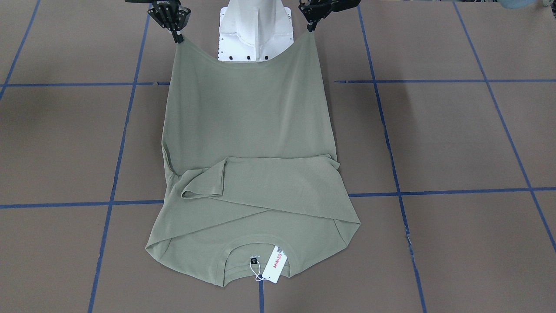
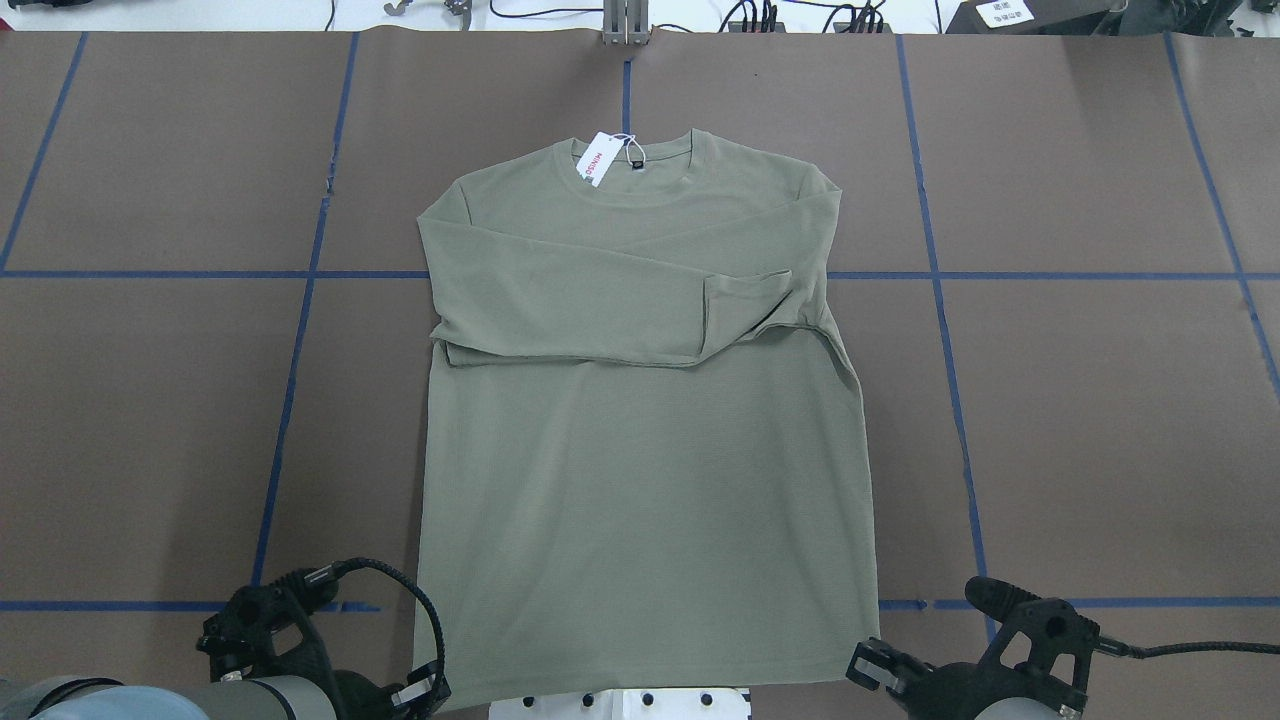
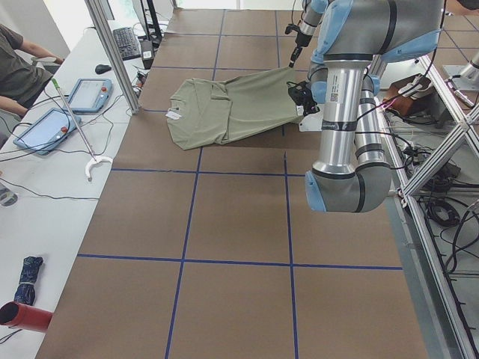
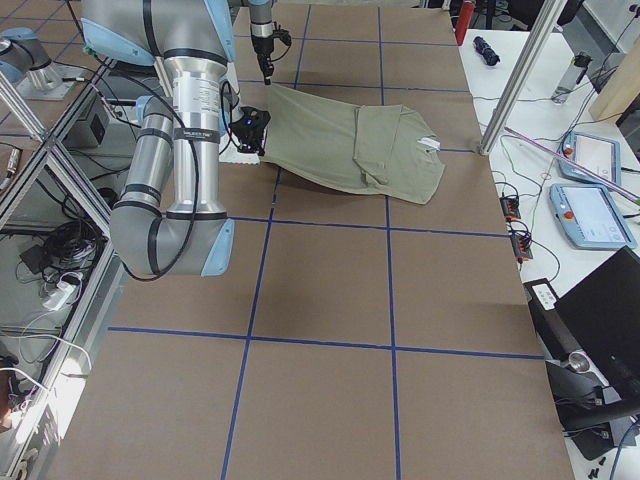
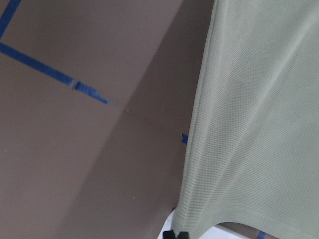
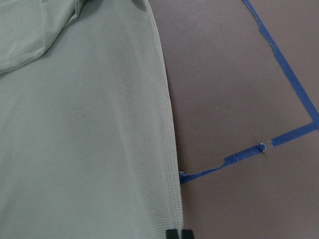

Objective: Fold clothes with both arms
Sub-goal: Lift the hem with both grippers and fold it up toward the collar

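The shirt (image 2: pixel 640 450) was a matt sage-green cloth with a fine ribbed knit. Its hang tag (image 1: pixel 275 259) looked like smooth white card. The desk (image 2: pixel 1100 420) had a dull brown, paper-like cover with blue tape lines (image 2: pixel 1080 275). The left arm (image 3: pixel 343 120) was satin grey metal with glossy light-blue caps (image 3: pixel 320 196).

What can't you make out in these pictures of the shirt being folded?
- Hang tag small print: too small in every view.
- Shirt chest under the folded sleeves: covered in all views.
- Left hand and right hand: fingers mostly cut off by the wrist views' bottom edge.
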